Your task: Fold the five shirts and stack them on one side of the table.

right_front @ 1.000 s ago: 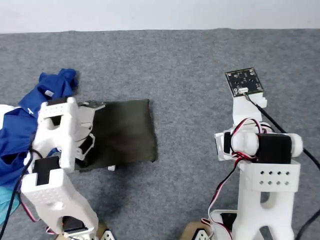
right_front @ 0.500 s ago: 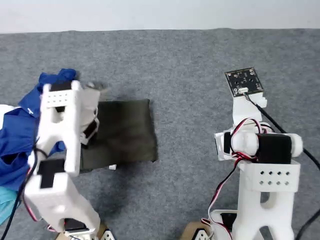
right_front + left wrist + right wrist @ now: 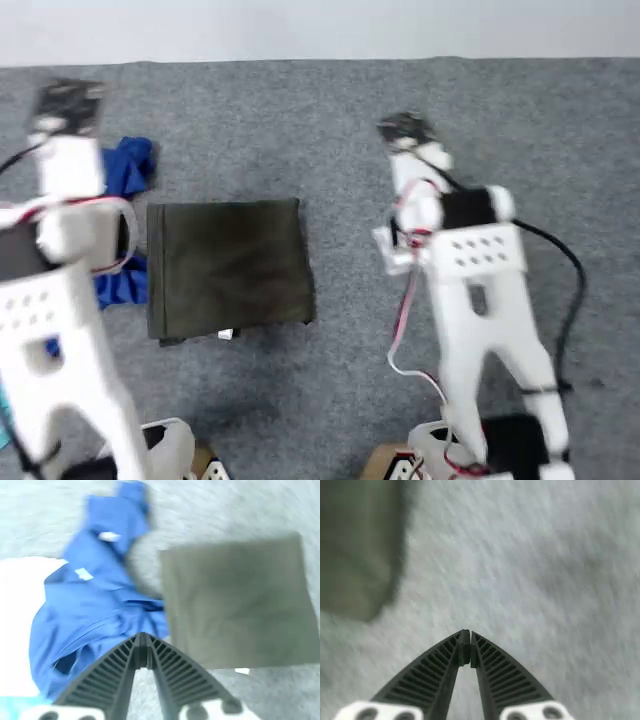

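Snagging risk: grabbing the blue shirt (image 3: 95, 595), I could rumple the folded olive shirt (image 3: 228, 268) beside it.
My jaws: both pairs pressed together.

No text, number or sign can be read anywhere. A small white tag (image 3: 242, 670) is seen at the edge of the folded olive shirt (image 3: 240, 600), just beside the tips of the left gripper (image 3: 143, 639) and to one side of them; no print can be made out on it. Two white labels (image 3: 107, 536) are seen on the crumpled blue shirt (image 3: 90, 610), ahead of that gripper; whatever is printed on them is too small to be read.
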`<move>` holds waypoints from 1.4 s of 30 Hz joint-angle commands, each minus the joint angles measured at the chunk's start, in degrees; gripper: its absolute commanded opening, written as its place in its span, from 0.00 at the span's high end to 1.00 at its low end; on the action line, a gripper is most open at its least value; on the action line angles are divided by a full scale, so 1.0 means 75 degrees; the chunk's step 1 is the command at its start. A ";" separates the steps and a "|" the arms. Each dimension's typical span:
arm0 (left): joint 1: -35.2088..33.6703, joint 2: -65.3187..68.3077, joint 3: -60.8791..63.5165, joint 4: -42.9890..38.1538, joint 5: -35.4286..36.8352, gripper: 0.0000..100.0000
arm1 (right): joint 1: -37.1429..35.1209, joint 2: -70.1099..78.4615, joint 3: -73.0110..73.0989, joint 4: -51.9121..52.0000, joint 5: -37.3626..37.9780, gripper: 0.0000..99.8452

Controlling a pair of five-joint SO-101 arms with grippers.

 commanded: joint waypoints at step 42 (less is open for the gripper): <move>-0.2954 -0.2626 0.2901 -0.0410 -0.0856 1.00 | -0.1272 0.7684 -0.5697 -0.4976 0.0094 0.99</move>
